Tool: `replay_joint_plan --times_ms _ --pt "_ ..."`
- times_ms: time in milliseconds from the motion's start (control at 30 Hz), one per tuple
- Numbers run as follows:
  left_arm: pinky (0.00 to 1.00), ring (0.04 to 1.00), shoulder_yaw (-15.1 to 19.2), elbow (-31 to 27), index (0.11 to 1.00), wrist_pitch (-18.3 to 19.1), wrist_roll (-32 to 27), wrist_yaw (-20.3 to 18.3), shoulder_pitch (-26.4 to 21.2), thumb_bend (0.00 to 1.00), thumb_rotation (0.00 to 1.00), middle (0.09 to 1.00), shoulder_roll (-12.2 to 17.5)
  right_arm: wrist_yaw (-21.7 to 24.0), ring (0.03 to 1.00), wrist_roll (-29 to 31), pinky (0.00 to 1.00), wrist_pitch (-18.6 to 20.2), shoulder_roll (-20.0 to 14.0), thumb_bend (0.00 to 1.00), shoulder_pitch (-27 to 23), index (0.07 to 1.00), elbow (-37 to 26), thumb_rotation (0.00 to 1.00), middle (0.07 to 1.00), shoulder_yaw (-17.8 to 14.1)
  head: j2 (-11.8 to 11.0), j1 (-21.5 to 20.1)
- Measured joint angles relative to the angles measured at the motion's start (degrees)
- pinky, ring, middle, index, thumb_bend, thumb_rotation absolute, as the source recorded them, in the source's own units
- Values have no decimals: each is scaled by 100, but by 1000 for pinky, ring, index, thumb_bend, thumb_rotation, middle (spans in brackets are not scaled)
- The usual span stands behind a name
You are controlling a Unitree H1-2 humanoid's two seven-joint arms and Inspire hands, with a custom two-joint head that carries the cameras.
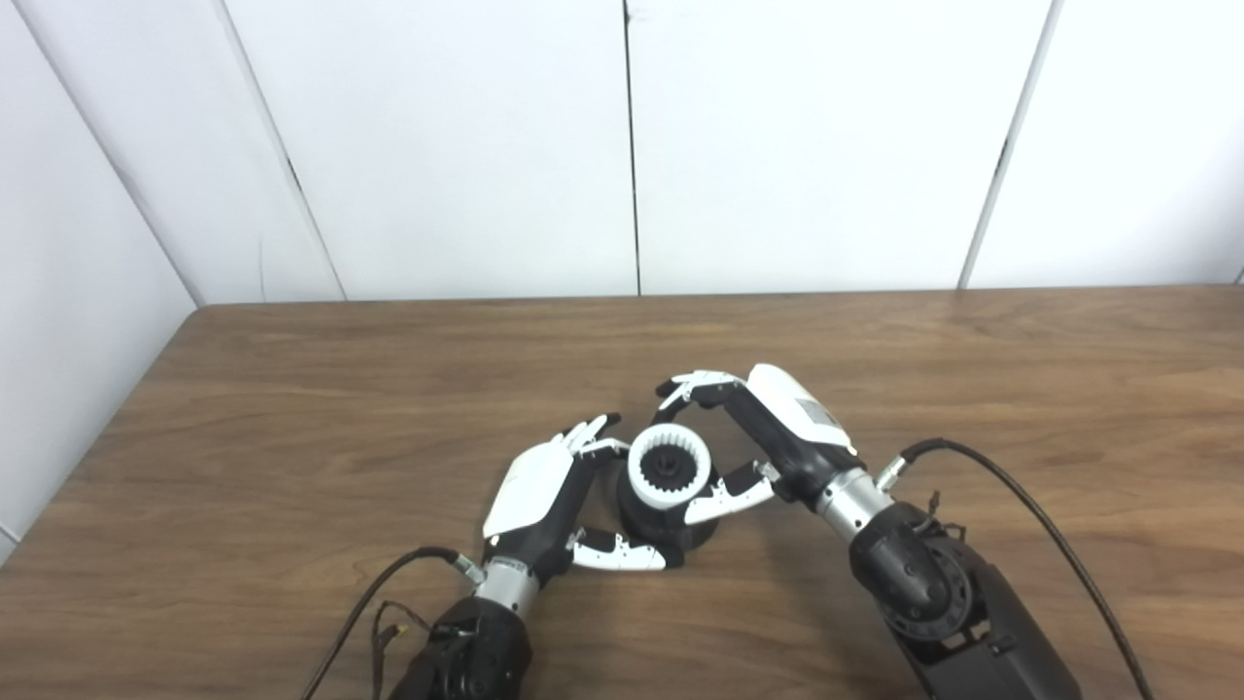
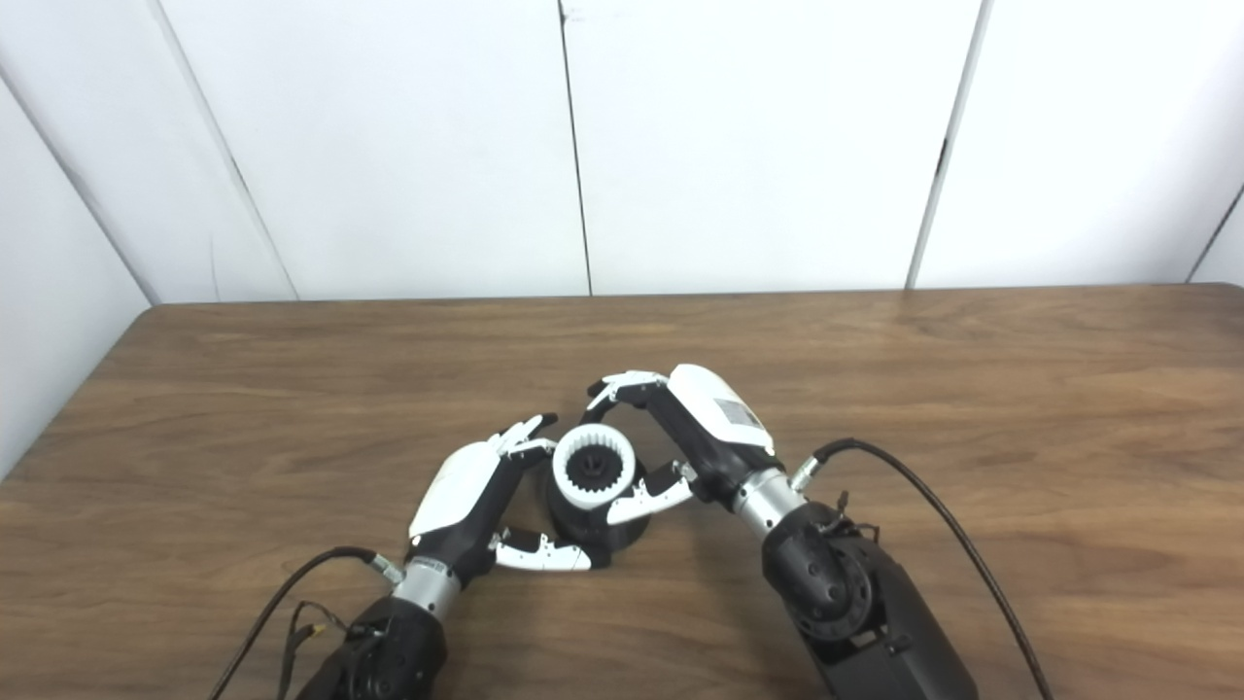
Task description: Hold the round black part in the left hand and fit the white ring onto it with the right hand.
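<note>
Sitting on the round black part (image 1: pixel 667 520), white ring (image 2: pixel 594 479) matches across views.

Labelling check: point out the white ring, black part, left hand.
white ring (image 1: pixel 641 483), left eye view, near-left rim.
black part (image 1: pixel 649 527), left eye view, side below the ring.
left hand (image 1: pixel 533 483), left eye view, white back.

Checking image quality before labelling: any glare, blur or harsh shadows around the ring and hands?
Left eye view: even lighting, white ring sharp, soft shadow under the black part. Right eye view: same, mild sheen on the table, hands unblurred.
</note>
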Motion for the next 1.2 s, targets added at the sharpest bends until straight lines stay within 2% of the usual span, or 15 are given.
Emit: replay_joint_plan --times_ms 267,433,633,667,733,767,933,1200 --pt "971 969 0 0 595 43 -2 -4 0 840 396 960 0 69 845 -90 781 60 -24 517 -77 482 10 148 779 75 -26 0" --pt "971 968 -1 -1 593 64 3 -3 -1 842 383 960 -1 192 829 -104 764 272 -52 518 -117 483 9 145 773 110 -9 0" --pt "963 966 -5 -3 590 66 2 -8 -7 841 380 960 0 231 832 -87 735 434 -116 517 -117 497 -3 162 819 124 -9 -18" --pt "963 967 -7 -3 591 63 1 -10 -8 840 378 960 0 252 835 -86 731 447 -137 575 -116 543 -18 203 829 132 -9 -18" --pt "965 967 -12 -6 593 52 1 -15 -8 837 372 960 -2 320 846 -88 715 488 -193 770 -117 721 -65 350 863 154 0 -17" --pt "967 968 -12 -11 594 53 0 -19 -8 835 370 961 -1 354 852 -94 716 514 -221 803 -117 759 -76 374 875 166 0 -18" --pt "971 968 -9 -25 594 66 0 -55 -9 835 366 960 6 560 872 -163 742 634 -394 860 -19 853 -82 407 905 233 0 -26" --pt "973 967 -4 -31 594 74 -6 -73 -9 833 361 959 7 656 915 -165 796 651 -420 927 -13 908 -138 436 948 233 18 -35"
